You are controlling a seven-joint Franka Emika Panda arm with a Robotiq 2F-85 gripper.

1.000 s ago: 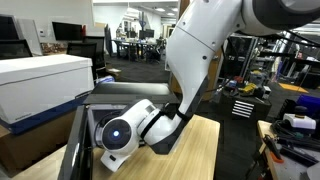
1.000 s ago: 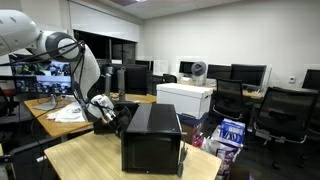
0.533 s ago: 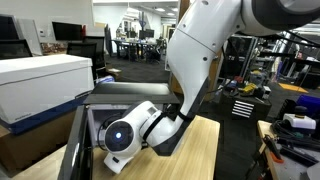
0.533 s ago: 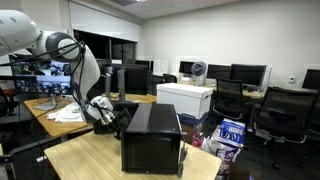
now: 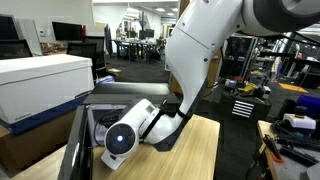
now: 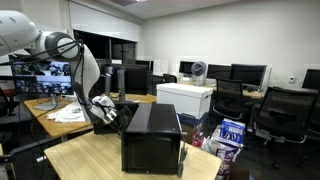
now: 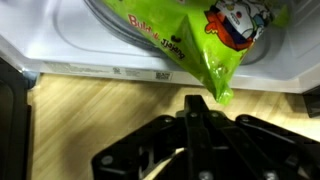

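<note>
In the wrist view my gripper (image 7: 197,103) is shut, its black fingers pressed together over the wooden table (image 7: 90,110). Just past the fingertips lies a green snack bag (image 7: 200,45), inside the white cavity of an open microwave (image 7: 60,50). The bag's lower corner hangs over the cavity's front edge, just right of the fingertips. Nothing shows between the fingers. In both exterior views the arm's wrist (image 5: 125,137) reaches down at the front of the black microwave (image 6: 150,135), with the gripper (image 6: 103,108) at its open side.
The microwave's door (image 5: 76,140) stands open beside the wrist. A white box (image 5: 40,85) sits behind it, also visible as a white box (image 6: 185,98) on other boxes. Office chairs (image 6: 285,110), monitors and cluttered desks surround the wooden table (image 5: 200,150).
The wrist has barely moved in the exterior views. The gripper stays shut throughout.
</note>
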